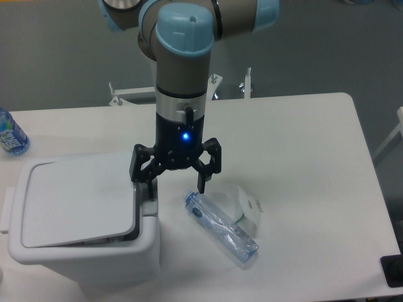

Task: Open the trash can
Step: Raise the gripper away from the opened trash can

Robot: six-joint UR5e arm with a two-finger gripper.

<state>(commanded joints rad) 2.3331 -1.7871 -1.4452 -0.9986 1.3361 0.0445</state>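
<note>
The white boxy trash can [82,255] stands at the table's front left. Its flat lid [79,198] is tilted up, with a dark gap along the front and right edges. My gripper [175,189] hangs open over the can's right rim. One fingertip [150,190] rests on the button area at that rim, which it hides. The other fingertip [202,184] hovers high above the table beside the can. Nothing is held between the fingers.
A clear plastic bottle [220,226] lies on the table right of the can, next to a crumpled white wrapper [242,202]. A blue-labelled bottle [11,133] stands at the left edge. A black object [393,270] sits at the front right corner.
</note>
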